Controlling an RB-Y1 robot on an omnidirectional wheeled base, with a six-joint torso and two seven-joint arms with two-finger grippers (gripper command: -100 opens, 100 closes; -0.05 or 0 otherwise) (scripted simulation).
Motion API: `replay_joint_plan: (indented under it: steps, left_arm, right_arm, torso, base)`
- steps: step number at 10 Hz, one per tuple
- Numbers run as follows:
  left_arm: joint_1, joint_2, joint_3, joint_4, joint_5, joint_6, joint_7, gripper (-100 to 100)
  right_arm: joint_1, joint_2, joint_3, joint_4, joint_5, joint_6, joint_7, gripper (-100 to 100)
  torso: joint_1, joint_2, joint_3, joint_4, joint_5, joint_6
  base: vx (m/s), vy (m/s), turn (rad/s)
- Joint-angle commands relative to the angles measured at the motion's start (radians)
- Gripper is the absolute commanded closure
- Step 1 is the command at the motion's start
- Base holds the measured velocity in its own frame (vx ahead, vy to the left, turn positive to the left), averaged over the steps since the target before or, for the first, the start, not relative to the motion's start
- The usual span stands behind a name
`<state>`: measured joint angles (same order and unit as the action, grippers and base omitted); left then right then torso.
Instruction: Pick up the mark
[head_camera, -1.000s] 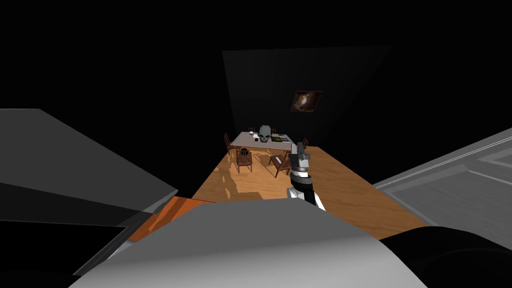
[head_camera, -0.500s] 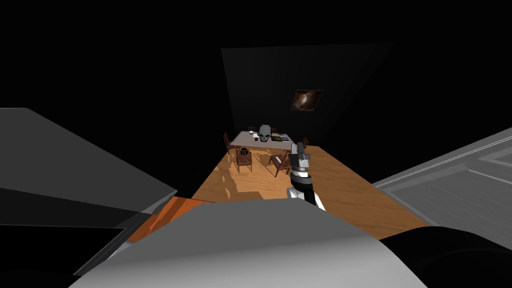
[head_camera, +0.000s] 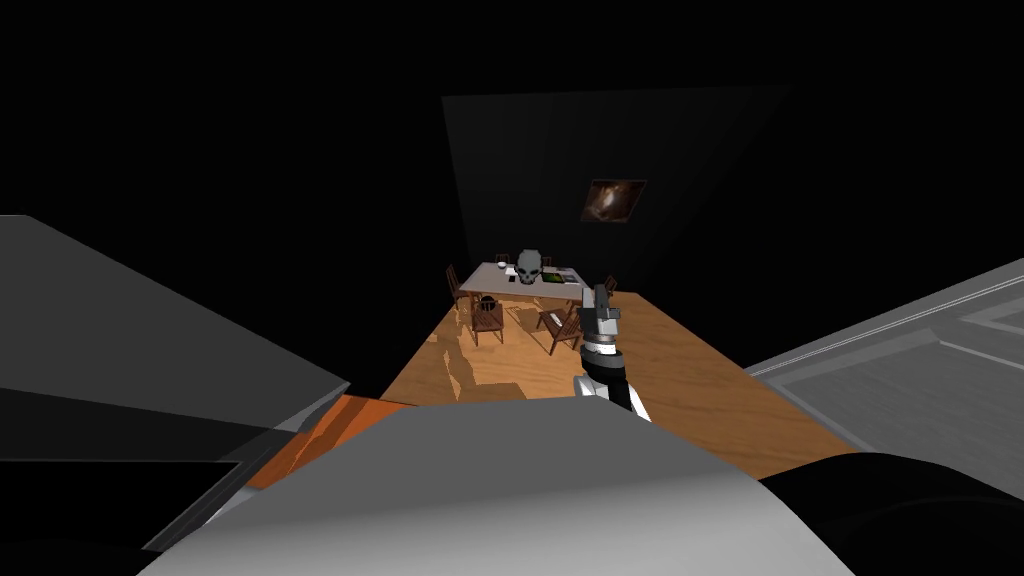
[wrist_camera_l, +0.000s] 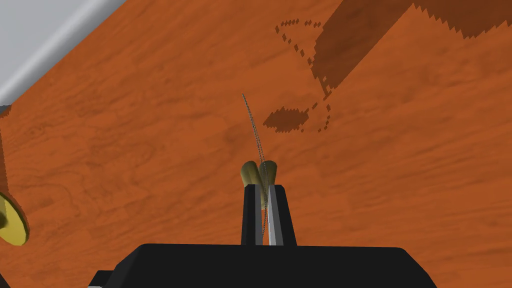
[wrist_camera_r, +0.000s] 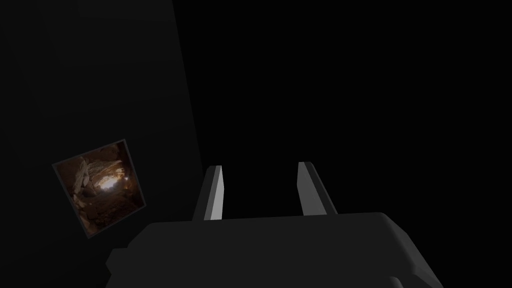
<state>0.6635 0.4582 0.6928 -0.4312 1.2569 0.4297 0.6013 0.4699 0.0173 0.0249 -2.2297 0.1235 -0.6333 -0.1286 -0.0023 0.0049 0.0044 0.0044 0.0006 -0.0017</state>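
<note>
Left gripper (wrist_camera_l: 263, 187) pinched tight on mark (wrist_camera_l: 249, 172): olive end at fingertips, thin cord trailing beyond them, over orange wood floor (wrist_camera_l: 400, 200). Thick end probably chosen because cord too thin to grip. Right gripper (head_camera: 598, 300) spread, empty, raised ahead, out of way.

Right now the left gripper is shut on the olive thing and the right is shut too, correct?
No, the right gripper is open, fingers apart in the right wrist view; the left gripper is shut on the olive thing.
</note>
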Motion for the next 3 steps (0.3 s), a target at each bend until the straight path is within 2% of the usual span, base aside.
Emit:
replay_joint_plan:
  steps: [1, 2, 3]
  left_arm:
    - [-0.005, 0.003, 0.006, 0.013, 0.011, -0.001, -0.031, 100]
    - [-0.005, 0.002, 0.005, 0.012, 0.010, -0.001, -0.023, 100]
    - [-0.005, 0.002, 0.006, 0.013, 0.011, -0.001, -0.027, 0]
  right_arm:
    - [0.000, 0.000, 0.000, 0.000, 0.000, 0.000, 0.000, 0]
    - [0.000, 0.000, 0.000, 0.000, 0.000, 0.000, 0.000, 0]
    - [0.000, 0.000, 0.000, 0.000, 0.000, 0.000, 0.000, 0]
  torso:
    - [0.000, 0.000, 0.000, 0.000, 0.000, 0.000]
    - [0.001, 0.001, 0.000, 0.000, 0.000, 0.000]
    - [0.002, 0.001, 0.000, 0.000, 0.000, 0.000]
  base:
    - [0.000, 0.000, 0.000]
    - [0.000, 0.000, 0.000]
    - [0.000, 0.000, 0.000]
